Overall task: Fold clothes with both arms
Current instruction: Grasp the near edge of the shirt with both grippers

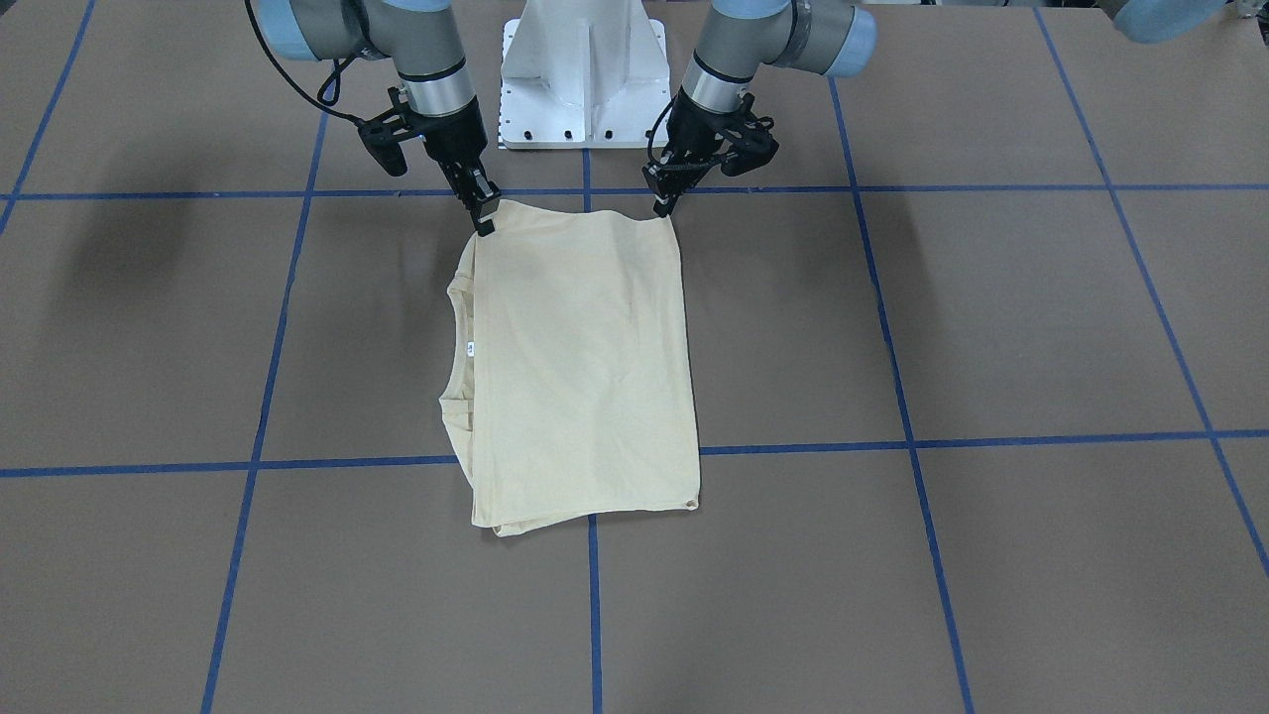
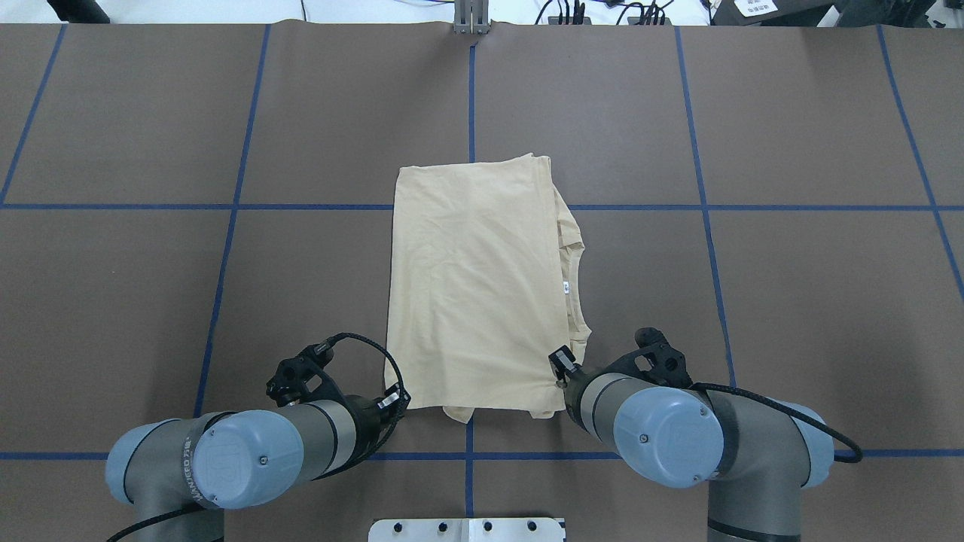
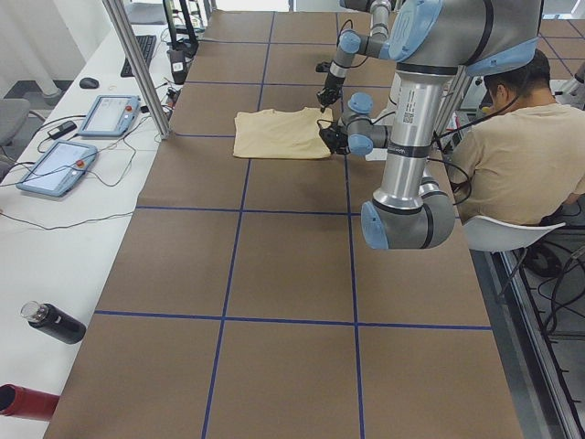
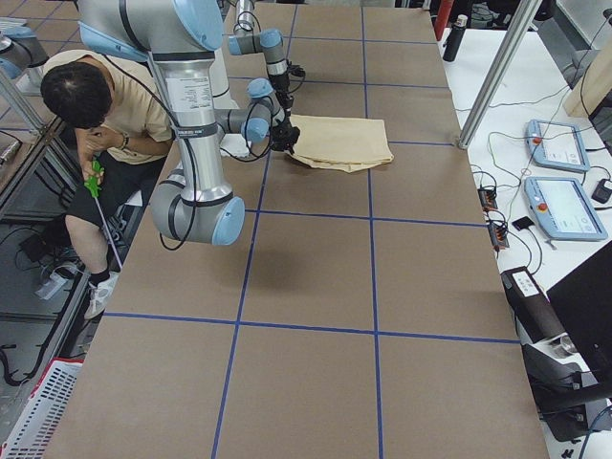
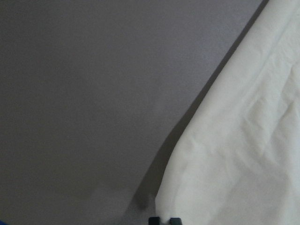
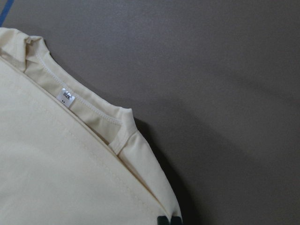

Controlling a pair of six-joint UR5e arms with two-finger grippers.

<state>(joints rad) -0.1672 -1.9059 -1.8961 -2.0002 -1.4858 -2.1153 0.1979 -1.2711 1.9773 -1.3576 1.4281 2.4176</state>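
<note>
The pale cream-yellow shirt (image 1: pixel 585 367) lies folded into a rectangle, plain back up, in the middle of the table (image 2: pixel 474 286). Its ribbed neckline and small white tag (image 2: pixel 565 285) show along the edge on my right side, and again in the right wrist view (image 6: pixel 65 96). My left gripper (image 2: pixel 395 399) is low at the shirt's near left corner, with its jaws shut on the fabric edge (image 5: pixel 165 220). My right gripper (image 2: pixel 559 363) is shut on the near right corner by the shoulder (image 6: pixel 168 220). The front print is hidden.
The white pedestal base (image 1: pixel 585 74) stands just behind the shirt's near edge. Blue tape lines cross the brown table. A seated person (image 3: pixel 516 155) is beside the robot. Tablets (image 3: pixel 55 165) and a dark bottle (image 3: pixel 53 322) lie on the white side bench.
</note>
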